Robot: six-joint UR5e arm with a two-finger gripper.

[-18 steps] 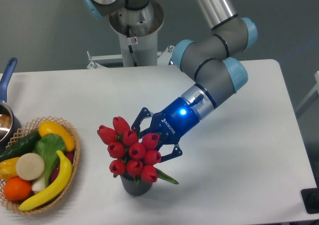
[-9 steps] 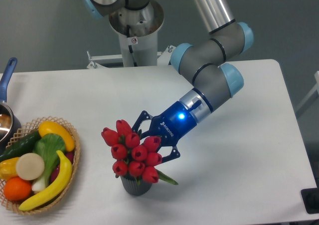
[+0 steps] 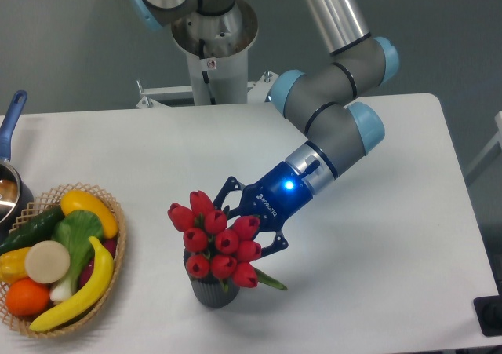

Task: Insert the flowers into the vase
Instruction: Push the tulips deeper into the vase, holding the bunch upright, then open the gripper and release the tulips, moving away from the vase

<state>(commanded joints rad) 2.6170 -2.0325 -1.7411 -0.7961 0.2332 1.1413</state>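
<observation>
A white table (image 3: 376,236) under a grey backdrop, and the action sits low and centre. The vase (image 3: 213,293), dark grey and ribbed, stands near the front edge, and the flowers (image 3: 216,240) sit right on top of it, red buds clustered over the rim so that the rim itself is mostly hidden. The bunch's long axis runs from about five o'clock at the vase up to eleven o'clock at the topmost buds, so it leans left rather than standing straight. A green leaf pokes out at four o'clock, just beside the vase's shoulder. The tool (image 3: 249,220) comes in from two o'clock of the bunch, blue wrist light glowing, dark fingers (image 3: 227,187) wrapped either side of the buds at the upper right. The jaws look spread fairly wide around the bunch, but the buds cover the contact, so whether they clamp the stems or merely bracket them cannot be told. The stems appear to be down inside the vase, though the mouth is masked. Well off at nine o'clock, a wicker basket (image 3: 118,236) of fruit plays no part.
</observation>
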